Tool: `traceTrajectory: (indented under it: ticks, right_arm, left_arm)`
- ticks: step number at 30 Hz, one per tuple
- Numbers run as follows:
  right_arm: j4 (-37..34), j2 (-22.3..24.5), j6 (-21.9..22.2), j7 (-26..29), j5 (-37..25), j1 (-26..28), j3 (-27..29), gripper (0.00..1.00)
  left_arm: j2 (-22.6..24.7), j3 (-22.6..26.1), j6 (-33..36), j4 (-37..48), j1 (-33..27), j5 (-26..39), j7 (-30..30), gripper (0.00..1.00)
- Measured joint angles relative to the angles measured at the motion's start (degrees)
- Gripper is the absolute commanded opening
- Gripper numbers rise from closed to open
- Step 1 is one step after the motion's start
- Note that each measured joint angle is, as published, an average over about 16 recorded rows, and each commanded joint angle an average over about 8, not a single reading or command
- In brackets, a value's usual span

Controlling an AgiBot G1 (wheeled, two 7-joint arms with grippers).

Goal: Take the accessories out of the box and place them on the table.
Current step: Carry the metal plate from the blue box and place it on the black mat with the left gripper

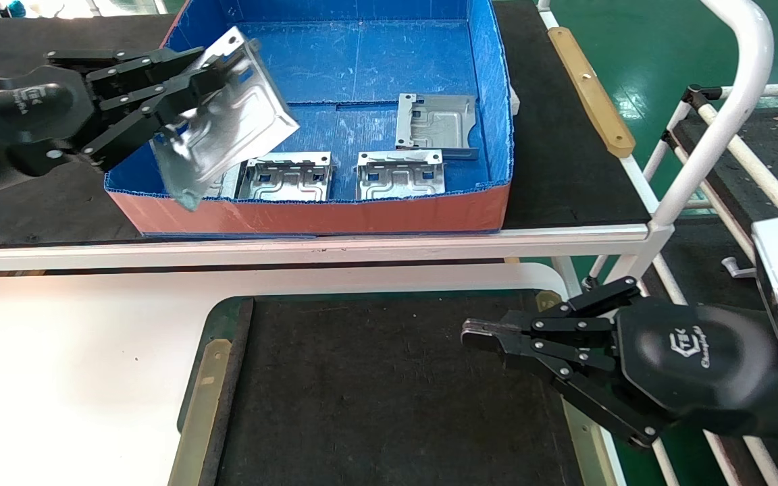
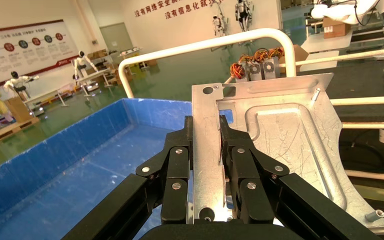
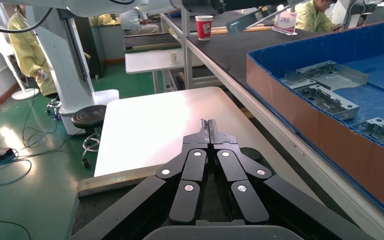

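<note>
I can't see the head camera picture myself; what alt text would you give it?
The left gripper holds a tilted silver plate above the near left corner of the blue box, where three plates lie flat and part of another shows beneath the lifted one. The right gripper hovers shut over the dark mat on the white table.

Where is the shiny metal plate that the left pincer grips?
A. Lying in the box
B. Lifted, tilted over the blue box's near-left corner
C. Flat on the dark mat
B: the left pincer holds the plate tilted above the box.
</note>
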Motion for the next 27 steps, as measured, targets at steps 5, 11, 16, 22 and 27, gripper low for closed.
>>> traceTrajectory:
  ticks: [5,11,16,22,27]
  right_arm:
    - [0.0,0.0,0.0,0.0,0.0,0.0,0.0,0.0]
    - [0.0,0.0,0.0,0.0,0.0,0.0,0.0,0.0]
    - [0.0,0.0,0.0,0.0,0.0,0.0,0.0,0.0]
    - [0.0,0.0,0.0,0.0,0.0,0.0,0.0,0.0]
    - [0.0,0.0,0.0,0.0,0.0,0.0,0.0,0.17]
  left_arm:
    - [-5.0,1.4,1.8,-10.7,6.4,-5.6,-3.3,0.0]
    - [-11.4,4.1,1.7,-26.7,16.8,-13.2,-6.3,0.0]
    - [-15.1,6.5,0.9,-36.1,23.9,-16.7,-5.8,0.0]
    - [-14.7,9.4,-0.9,-39.4,28.1,-14.1,-0.5,0.0]
    - [-11.0,11.6,-4.4,-39.0,30.3,-8.9,6.9,0.0]
